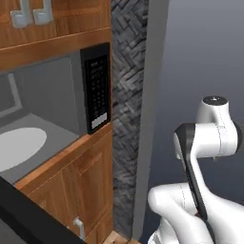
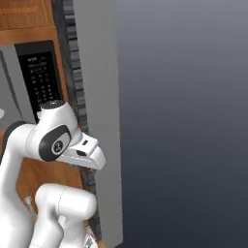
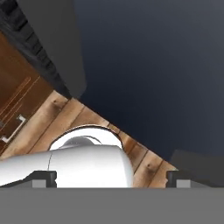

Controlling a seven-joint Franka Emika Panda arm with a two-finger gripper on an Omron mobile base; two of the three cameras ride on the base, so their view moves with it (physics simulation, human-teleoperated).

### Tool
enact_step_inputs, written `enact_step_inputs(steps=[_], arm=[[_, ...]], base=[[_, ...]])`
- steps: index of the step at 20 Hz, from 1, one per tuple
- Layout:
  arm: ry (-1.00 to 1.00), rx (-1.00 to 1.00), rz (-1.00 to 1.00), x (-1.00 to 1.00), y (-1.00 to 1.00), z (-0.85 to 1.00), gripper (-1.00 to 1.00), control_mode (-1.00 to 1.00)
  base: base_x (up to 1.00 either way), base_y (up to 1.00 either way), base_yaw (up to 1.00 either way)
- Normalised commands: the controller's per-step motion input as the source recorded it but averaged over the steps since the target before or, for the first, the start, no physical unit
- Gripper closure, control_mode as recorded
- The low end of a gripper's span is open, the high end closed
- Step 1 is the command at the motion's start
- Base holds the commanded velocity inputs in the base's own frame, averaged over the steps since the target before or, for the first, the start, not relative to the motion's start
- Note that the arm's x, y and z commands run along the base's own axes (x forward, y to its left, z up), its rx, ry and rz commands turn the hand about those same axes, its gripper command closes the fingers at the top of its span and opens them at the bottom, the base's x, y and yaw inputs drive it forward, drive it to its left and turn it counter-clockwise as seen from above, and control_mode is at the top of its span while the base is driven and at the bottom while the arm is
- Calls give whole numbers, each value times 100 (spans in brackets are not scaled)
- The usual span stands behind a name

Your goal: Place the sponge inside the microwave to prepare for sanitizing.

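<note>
Microwave (image 1: 43, 128) stands open: grey cavity exposed, white round plate (image 1: 19, 147) on its floor, black keypad (image 1: 96, 88) w/ white buttons on the right edge. A black strip crossing the lower-left corner of the left base view is likely the swung-open door, but I can't confirm. Nothing rests on the plate or on the visible cavity floor.

Sponge: no sighting, so its location can't be stated. Task judged not yet done.

Gripper (image 3: 111, 178) — two dark fingertips (image 3: 43, 178) set wide apart at the bottom of the hand view, nothing between them. Hand looks down at wood plank flooring (image 3: 78, 118) beside the wood cabinet front (image 3: 17, 92) w/ grey handle; it does not face the oven.

Key relation: the cavity lies up and to the arm's left, well apart from the fingers, which point floorward. The approach would have to go in through the open front, over the plate. Sponge bearing and long axis from the fingers: cannot tell.

View differences: left base view gives cavity, plate, upper cabinet handles (image 1: 31, 14) and the dark woven-pattern wall panel (image 1: 127, 71); right base view gives only a sliver of the oven — keypad and frame — behind the arm's elbow. Hand view alone gives the floor and finger spacing.
</note>
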Motion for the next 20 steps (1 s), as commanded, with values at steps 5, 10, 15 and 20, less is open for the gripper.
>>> enact_step_inputs(steps=[5, 10, 15, 20], arm=[[0, 0, 0, 0, 0, 0, -100, 100], [0, 0, 0, 0, 0, 0, -100, 100], [0, 0, 0, 0, 0, 0, -100, 100], [0, 0, 0, 0, 0, 0, -100, 100]], base=[[0, -83, -72], [0, -39, -90], [0, -28, -92], [0, -19, -94]])
